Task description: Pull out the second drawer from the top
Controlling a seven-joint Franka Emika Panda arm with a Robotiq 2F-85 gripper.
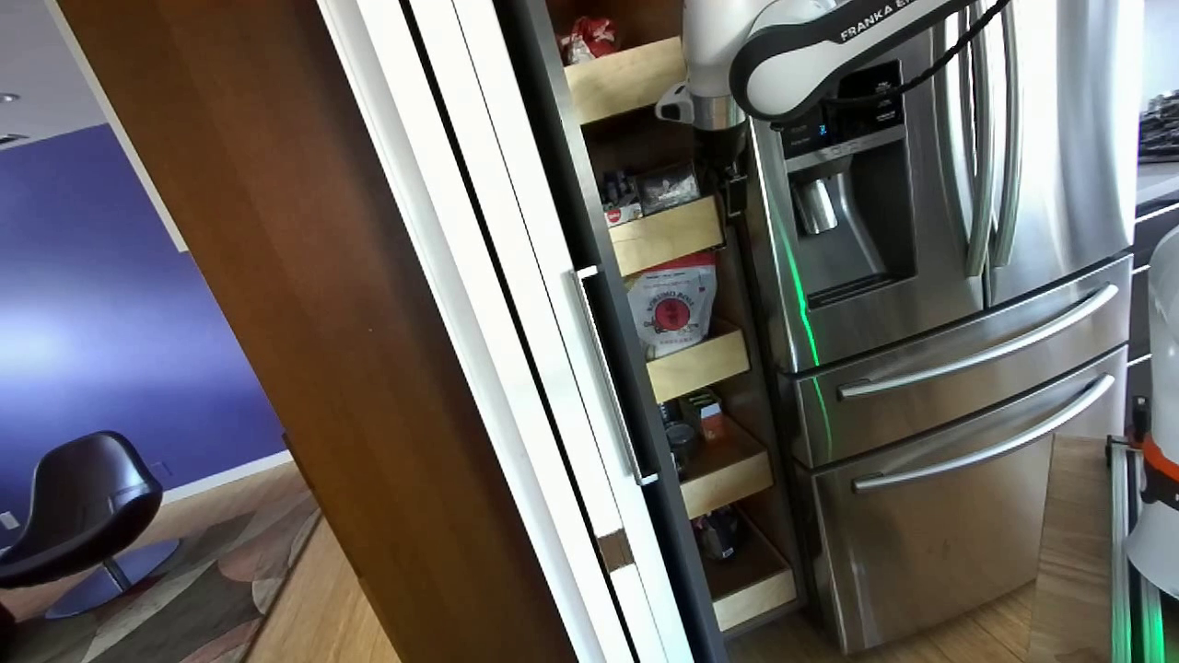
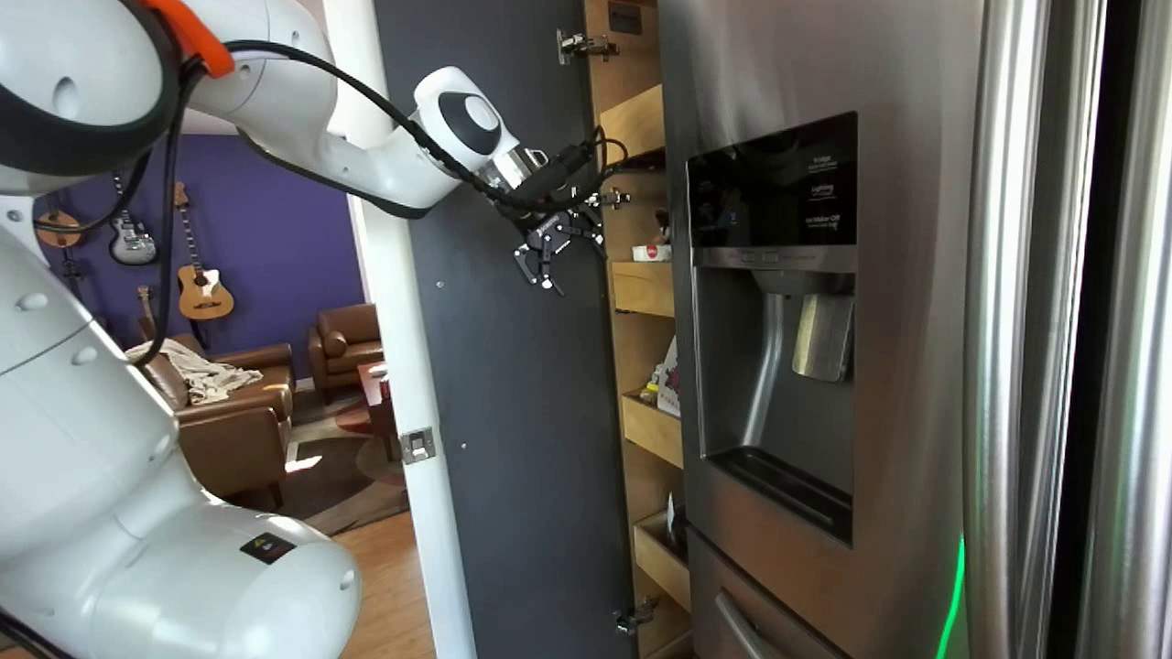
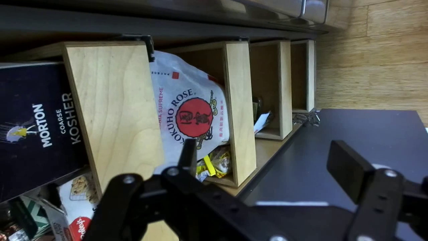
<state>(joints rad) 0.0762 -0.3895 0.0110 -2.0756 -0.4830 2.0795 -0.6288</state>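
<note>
The second drawer from the top has a plain pale wooden front (image 1: 667, 237); it also shows in an exterior view (image 2: 644, 288) and fills the left of the wrist view (image 3: 117, 100). It holds a dark Morton kosher salt box (image 3: 36, 127) and other packets. My gripper (image 3: 267, 164) is open with nothing between its fingers. In the wrist view its left finger overlaps the rice bag behind it, its right finger the dark door. In an exterior view the gripper (image 1: 734, 198) appears by the right end of the drawer front; elsewhere it hangs before the open door (image 2: 568, 261). No contact is visible.
The open dark cabinet door (image 2: 522, 412) stands on one side, the steel fridge (image 1: 884, 414) on the other. The top drawer (image 1: 626, 81) is above. The third drawer (image 1: 698, 366) below holds a white rice bag (image 3: 187, 110). Further drawers lie lower.
</note>
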